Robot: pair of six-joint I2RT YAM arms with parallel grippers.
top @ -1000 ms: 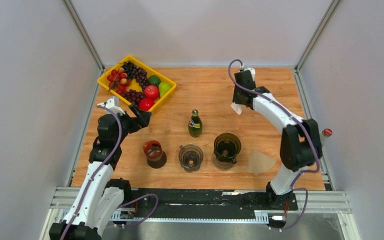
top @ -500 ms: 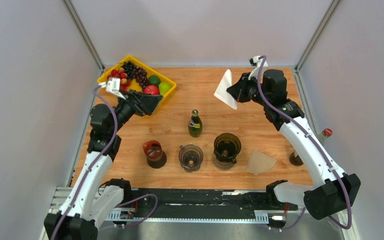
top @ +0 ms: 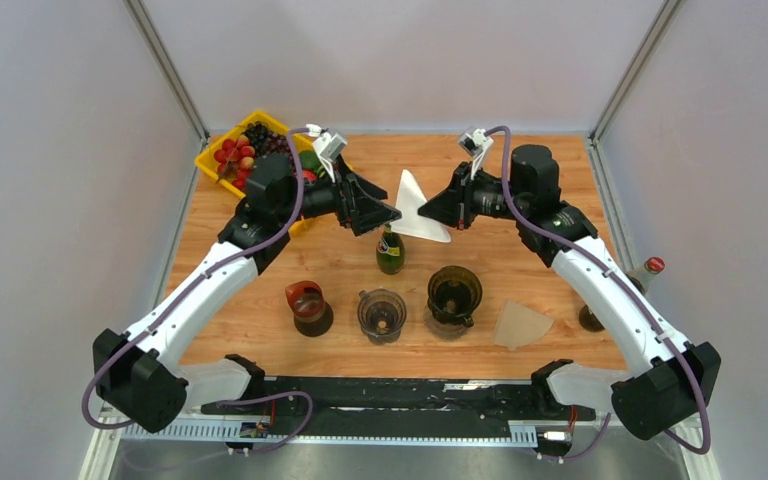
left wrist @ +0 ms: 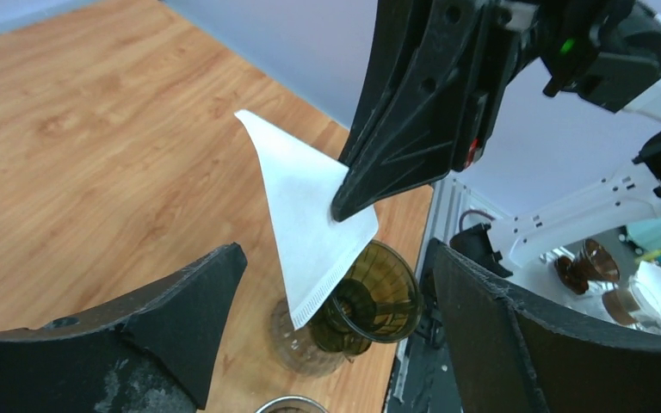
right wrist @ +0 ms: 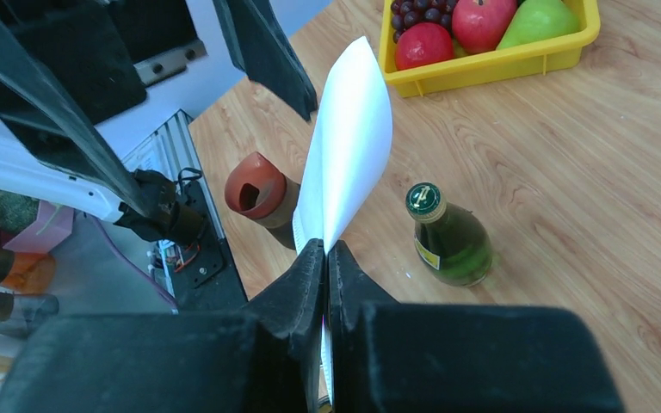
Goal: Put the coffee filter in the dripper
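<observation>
My right gripper is shut on a white cone-shaped coffee filter and holds it in the air over the middle of the table; it also shows in the right wrist view and the left wrist view. My left gripper is open and empty, its fingers to either side of the filter, not touching it. The amber dripper stands on a glass server near the front; in the left wrist view the dripper lies below the filter.
A green bottle stands under the grippers. A brown-red cup and a glass grinder cup stand left of the dripper. A tan filter lies to its right. A yellow fruit tray sits at the back left.
My right gripper has swung left with the filter to the table's middle. My left arm has swung right from the fruit tray and now faces the filter, jaws open.
</observation>
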